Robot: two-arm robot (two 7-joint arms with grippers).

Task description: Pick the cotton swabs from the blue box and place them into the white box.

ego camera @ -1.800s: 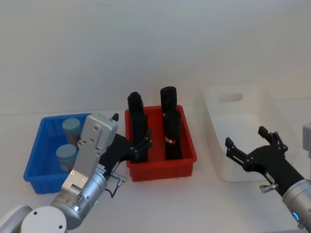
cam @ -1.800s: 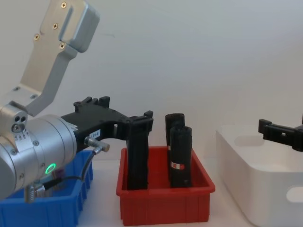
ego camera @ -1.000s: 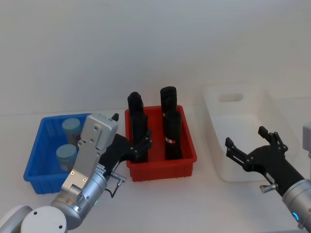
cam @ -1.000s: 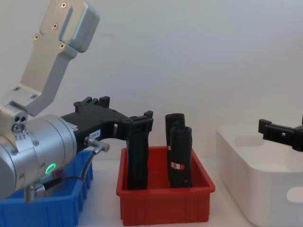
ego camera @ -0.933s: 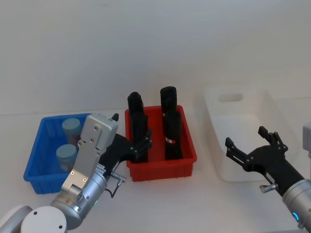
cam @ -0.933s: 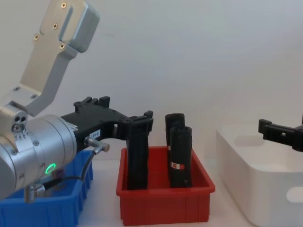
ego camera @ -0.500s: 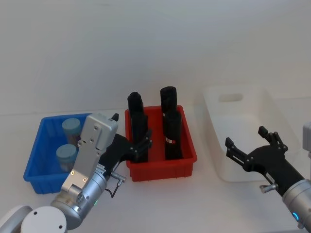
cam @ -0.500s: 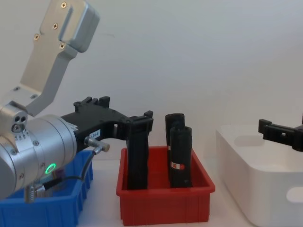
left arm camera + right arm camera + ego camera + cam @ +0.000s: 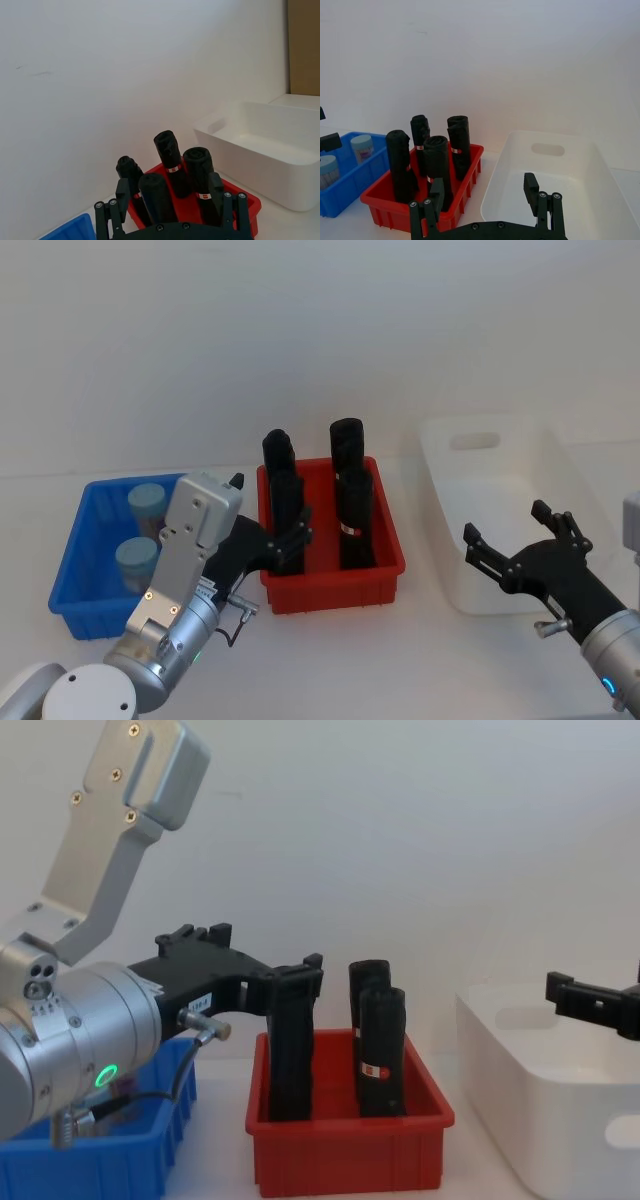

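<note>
Not begun | both cotton swabs (image 9: 136, 560) in blue box (image 9: 88, 621), white box (image 9: 445, 465) empty | left claw (image 9: 270, 506), right claw (image 9: 505, 523) agape (empty-handed)

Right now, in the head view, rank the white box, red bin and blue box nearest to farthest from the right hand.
1. white box, right side, at the right hand.
2. red bin, centre.
3. blue box, far left.
</note>
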